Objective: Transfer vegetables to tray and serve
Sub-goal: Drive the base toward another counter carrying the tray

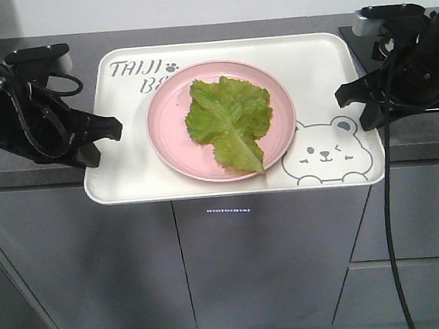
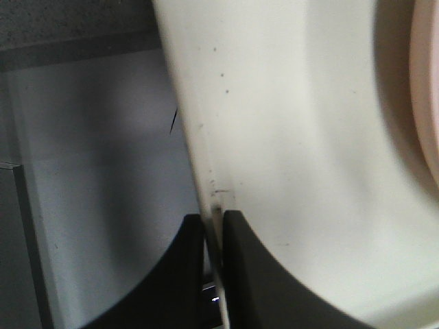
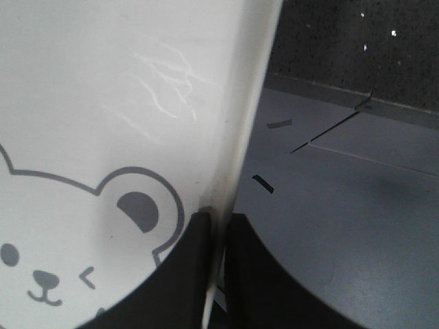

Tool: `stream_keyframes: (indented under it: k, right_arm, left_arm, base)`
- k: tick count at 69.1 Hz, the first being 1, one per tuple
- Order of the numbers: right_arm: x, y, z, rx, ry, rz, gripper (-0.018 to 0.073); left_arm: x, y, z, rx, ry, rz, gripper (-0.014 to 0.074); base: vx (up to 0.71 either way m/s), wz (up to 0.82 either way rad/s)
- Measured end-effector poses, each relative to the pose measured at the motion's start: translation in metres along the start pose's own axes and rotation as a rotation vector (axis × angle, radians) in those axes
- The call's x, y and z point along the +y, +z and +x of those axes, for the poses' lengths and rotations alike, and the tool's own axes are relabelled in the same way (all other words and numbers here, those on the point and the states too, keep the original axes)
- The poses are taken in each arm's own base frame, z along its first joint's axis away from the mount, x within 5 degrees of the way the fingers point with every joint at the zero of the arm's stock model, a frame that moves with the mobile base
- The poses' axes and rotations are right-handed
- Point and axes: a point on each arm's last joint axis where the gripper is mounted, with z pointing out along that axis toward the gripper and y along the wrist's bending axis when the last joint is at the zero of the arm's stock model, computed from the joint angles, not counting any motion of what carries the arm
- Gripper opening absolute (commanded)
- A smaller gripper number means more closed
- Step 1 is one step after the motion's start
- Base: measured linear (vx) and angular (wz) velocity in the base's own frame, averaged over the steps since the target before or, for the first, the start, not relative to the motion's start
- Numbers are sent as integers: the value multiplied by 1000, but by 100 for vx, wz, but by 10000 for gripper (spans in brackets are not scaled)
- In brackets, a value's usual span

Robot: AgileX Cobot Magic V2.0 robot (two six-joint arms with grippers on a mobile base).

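1. Tray. The large cream-white rectangular plastic tray (image 1: 327, 68), printed with grey lettering and a winking bear, is held up in the air by both grippers. Its front edge is jutting past the counter lip, above the plain grey cabinet front (image 1: 268, 261). It is lifted, not resting.

2. Vegetables. The bright green, crinkly lettuce leaf (image 1: 229, 117) is lying on the round pink plate (image 1: 172, 142), which is sitting mid-tray. The transfer looks done, so you are probably working on serving.

3. Left gripper (image 1: 110, 130). You are pinching the tray's left rim, with the black jaws closed narrow on either side of it.

4. Right gripper (image 1: 346, 94). You are clamping the opposite rim, just beside the bear drawing.

Purpose: gripping at opposite ends is likely sharing the load and keeping the tray level, so the plate is not sliding.

Views: the front camera is giving you the whole layout, but not the pinch itself. Each wrist camera is showing the rim sandwiched between its fingers. The left one is catching a sliver of the pink plate and the right one the bear's face. Neither is showing the leaf.
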Motion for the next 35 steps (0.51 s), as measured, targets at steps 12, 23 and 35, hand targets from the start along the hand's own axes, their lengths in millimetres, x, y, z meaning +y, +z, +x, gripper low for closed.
stream_keyframes:
  k: [12,23,35]
  right_arm:
    - [0,0,0,0,0,0,-6]
    - [0,0,0,0,0,0,-6]
    - [0,0,0,0,0,0,-6]
  left_arm:
    - [0,0,0,0,0,0,-6]
    - [0,0,0,0,0,0,-6]
    - [0,0,0,0,0,0,-6]
  base:
    - [13,3]
    - [13,1]
    - [12,-1]
